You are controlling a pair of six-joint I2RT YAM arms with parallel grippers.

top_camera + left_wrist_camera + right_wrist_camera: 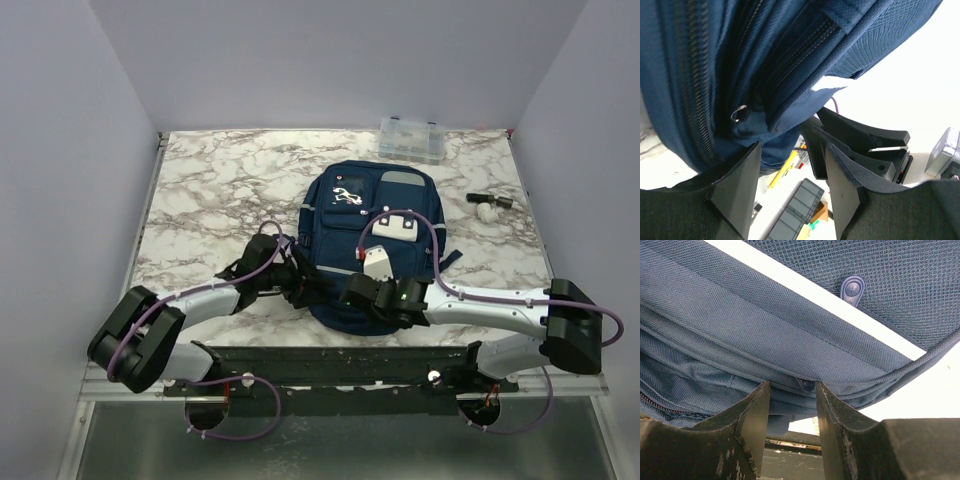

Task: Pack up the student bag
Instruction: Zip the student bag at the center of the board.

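The student bag [375, 215], navy with grey stripes and a white patch [400, 226], lies flat mid-table. My left gripper [298, 285] is at its near-left edge, and my right gripper [358, 295] is at its near edge. In the left wrist view the left gripper [792, 147] is open, with bag fabric and zipper lines [700, 100] just above the fingertips and nothing between them. In the right wrist view the right gripper [792, 386] is open. A small dark zipper pull [806, 385] sits between its fingertips under the bag's seam [790, 330].
A clear plastic compartment box [411, 139] stands at the back edge. A small black-and-white object [490, 203] lies to the right of the bag. A black rail [340, 360] runs along the near table edge. A yellow pencil [782, 172] shows below the bag.
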